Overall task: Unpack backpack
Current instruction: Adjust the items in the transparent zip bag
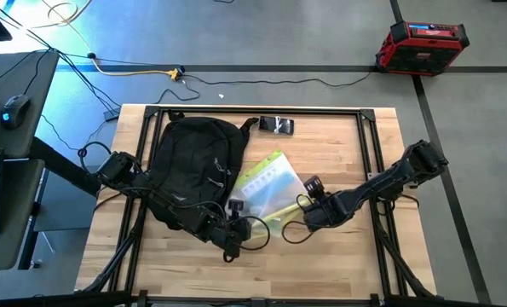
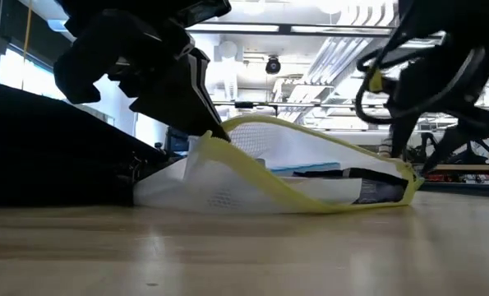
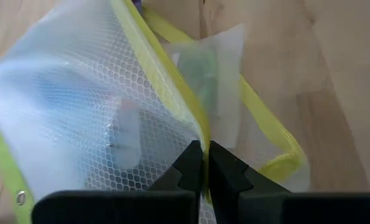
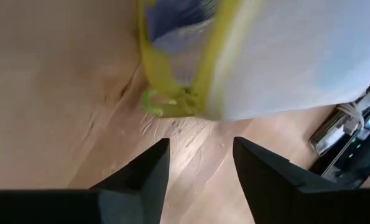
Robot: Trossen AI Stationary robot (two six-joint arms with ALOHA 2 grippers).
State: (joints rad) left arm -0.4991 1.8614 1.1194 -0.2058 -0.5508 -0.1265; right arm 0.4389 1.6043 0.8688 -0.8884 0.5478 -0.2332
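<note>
High view: the backpack (image 1: pixel 193 166) lies on the desk's (image 1: pixel 321 264) left half, the mesh pouch (image 1: pixel 266 189) just beside it. The left gripper (image 3: pixel 203 163) pinches the pouch's yellow edge; the right gripper (image 4: pixel 197 163) hovers open at its corner — probably the next move is to grasp there and pull the pouch clear.

No text, label, brand or number legible to me, pouch (image 1: pixel 266 189) contents blurred, red case (image 1: pixel 422 47) markings too small to read
</note>
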